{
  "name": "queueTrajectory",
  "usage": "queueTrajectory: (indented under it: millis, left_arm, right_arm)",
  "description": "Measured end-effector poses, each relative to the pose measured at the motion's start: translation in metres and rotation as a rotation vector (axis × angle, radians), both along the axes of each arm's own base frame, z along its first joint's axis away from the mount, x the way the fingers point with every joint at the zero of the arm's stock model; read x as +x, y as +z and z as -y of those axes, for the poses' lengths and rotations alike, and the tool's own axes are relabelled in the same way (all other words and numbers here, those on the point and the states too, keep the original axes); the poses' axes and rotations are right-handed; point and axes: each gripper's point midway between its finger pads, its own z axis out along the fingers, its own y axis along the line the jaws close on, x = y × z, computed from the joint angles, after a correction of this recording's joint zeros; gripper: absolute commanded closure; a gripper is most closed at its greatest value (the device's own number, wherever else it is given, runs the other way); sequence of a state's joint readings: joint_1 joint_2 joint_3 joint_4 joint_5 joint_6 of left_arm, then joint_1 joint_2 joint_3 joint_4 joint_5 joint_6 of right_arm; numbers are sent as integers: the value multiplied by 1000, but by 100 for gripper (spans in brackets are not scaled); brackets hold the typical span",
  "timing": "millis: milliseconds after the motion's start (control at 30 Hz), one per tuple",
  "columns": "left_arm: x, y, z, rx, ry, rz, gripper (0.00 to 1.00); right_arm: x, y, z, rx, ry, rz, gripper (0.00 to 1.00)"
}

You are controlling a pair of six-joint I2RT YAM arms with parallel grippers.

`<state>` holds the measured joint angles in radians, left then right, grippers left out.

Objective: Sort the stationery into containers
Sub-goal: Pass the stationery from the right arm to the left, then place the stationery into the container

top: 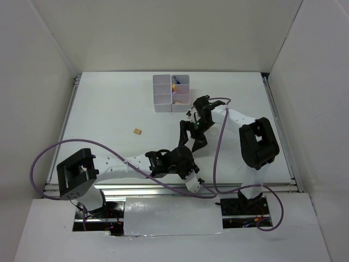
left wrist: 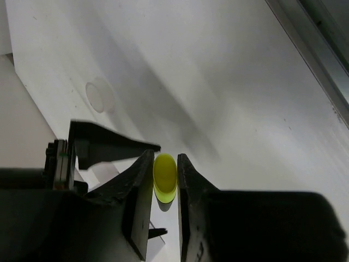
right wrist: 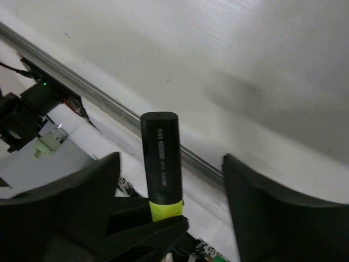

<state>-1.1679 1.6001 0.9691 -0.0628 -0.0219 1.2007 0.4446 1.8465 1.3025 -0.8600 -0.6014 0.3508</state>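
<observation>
Left gripper [left wrist: 164, 164] clenched on highlighter [left wrist: 164, 173], yellow end pinched between jaws. Right gripper [right wrist: 170, 162] unclenched, fingers wide either side of black cap, not touching. Highlighter held above table [top: 109, 109], mid-front, between arms. Bins [top: 162, 100] far centre. Eraser [top: 138, 131] loose on table.

Lab robot cell: white enclosure walls [top: 49, 38]

Highlighter [right wrist: 160, 155]: black cap with grey print, yellow-green body, and a yellow end between the black left gripper [left wrist: 165, 164] fingers. Right gripper [right wrist: 170, 169] is black, either side of the cap. Containers [top: 162, 93] ahead of both grippers are white, with yellow and pink bits inside. Eraser [top: 138, 131] tan. Cables [top: 216, 155] purple. Table [top: 109, 109] white.
</observation>
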Motion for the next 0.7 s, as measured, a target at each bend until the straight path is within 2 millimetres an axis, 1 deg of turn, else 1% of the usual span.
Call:
queueTrajectory:
  millis: [100, 167, 200, 233, 267, 333, 367, 400, 467, 500, 567, 667, 700]
  left_arm:
    - [-9, 12, -8, -11, 2, -31, 100]
    - [-20, 33, -12, -46, -23, -46, 100]
    - [-28, 46, -14, -80, -39, -57, 100]
    - [-38, 64, -15, -127, -60, -63, 100]
    - [-44, 76, -17, -160, -71, -70, 100]
    - [-57, 105, -20, -254, -70, -111, 100]
    - [-59, 117, -21, -291, -54, -148, 100]
    - [-56, 127, -22, -324, -19, -195, 100]
    - [-37, 149, -24, -413, 94, -312, 100]
    - [-7, 167, -30, -478, 184, -335, 100]
    - [44, 196, -44, -614, 331, -404, 100]
    - [126, 230, -77, -824, 529, -479, 100]
    - [152, 238, -88, -885, 577, -492, 100]
  right_arm:
    - [6, 6, 6, 42, -12, -7, 7]
    - [18, 16, 15, 63, -36, -3, 5]
    - [29, 25, 21, 75, -50, 11, 4]
    - [44, 37, 26, 97, -63, 42, 4]
    - [57, 47, 29, 116, -72, 79, 4]
    - [90, 76, 43, 157, -102, 184, 4]
    - [105, 91, 50, 172, -119, 241, 4]
    - [119, 105, 61, 180, -140, 301, 4]
    - [139, 126, 83, 181, -183, 398, 4]
    - [145, 135, 94, 175, -206, 442, 4]
    - [153, 150, 121, 144, -258, 521, 4]
    - [160, 173, 154, 94, -314, 649, 4]
    - [160, 180, 162, 78, -322, 696, 4]
